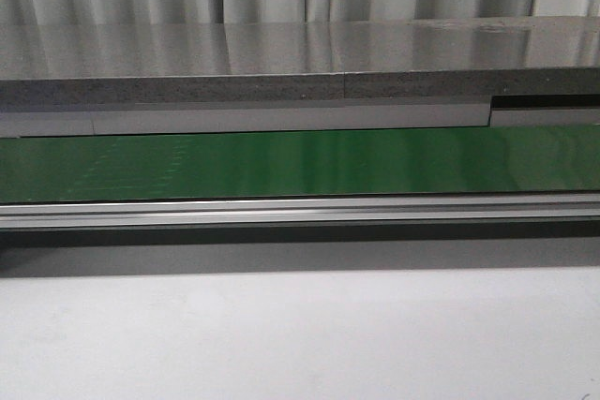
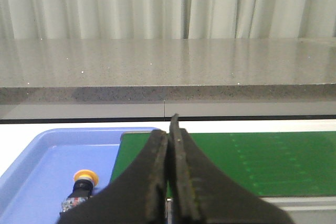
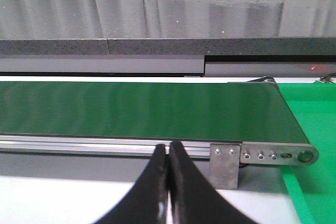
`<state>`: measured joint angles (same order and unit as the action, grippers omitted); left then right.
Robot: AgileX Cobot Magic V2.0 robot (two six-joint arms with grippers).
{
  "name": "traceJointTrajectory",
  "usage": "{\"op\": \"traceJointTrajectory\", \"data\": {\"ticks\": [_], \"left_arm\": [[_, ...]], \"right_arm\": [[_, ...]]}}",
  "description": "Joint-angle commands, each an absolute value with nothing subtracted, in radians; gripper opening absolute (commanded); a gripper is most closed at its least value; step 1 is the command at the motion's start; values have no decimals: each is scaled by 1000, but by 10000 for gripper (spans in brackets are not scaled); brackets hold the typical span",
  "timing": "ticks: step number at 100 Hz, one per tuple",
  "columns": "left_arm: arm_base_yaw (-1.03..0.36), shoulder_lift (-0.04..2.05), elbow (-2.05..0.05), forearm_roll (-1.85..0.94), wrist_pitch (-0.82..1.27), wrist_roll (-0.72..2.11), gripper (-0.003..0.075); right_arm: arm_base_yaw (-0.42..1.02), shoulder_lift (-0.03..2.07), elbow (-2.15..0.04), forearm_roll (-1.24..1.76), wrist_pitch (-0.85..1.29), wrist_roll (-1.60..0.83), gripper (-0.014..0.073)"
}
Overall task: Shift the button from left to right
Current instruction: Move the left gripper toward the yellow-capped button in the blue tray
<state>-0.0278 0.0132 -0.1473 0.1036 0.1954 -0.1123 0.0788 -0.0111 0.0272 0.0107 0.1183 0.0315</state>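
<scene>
The button [image 2: 82, 185] has a yellow-orange cap and a black body. It lies in a blue tray [image 2: 47, 150] in the left wrist view, beside the end of the green conveyor belt [image 2: 252, 161]. My left gripper [image 2: 169, 129] is shut and empty; the button shows beside its black fingers. My right gripper [image 3: 168, 148] is shut and empty, in front of the belt's aluminium rail [image 3: 105, 145]. Neither gripper nor the button shows in the front view.
The green belt [image 1: 300, 161] runs across the front view, with a grey stone counter [image 1: 300, 63] behind it and a white table [image 1: 300, 334] in front. The belt's end roller and metal bracket [image 3: 262, 156] show in the right wrist view beside a green mat [image 3: 315, 129].
</scene>
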Motion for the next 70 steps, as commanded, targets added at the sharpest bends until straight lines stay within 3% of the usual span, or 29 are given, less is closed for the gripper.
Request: {"op": "traceJointTrajectory", "data": {"ticks": [1,38,70], "left_arm": [[-35,68,-261,94,184,-121,-20],[-35,390,-644,94,614,-121,-20],[-35,667,-854,94,887,-121,-20]], "right_arm": [[75,-32,12,0,36,32,-67],[75,-32,12,0,36,32,-67],[75,-32,12,0,36,32,-67]]}}
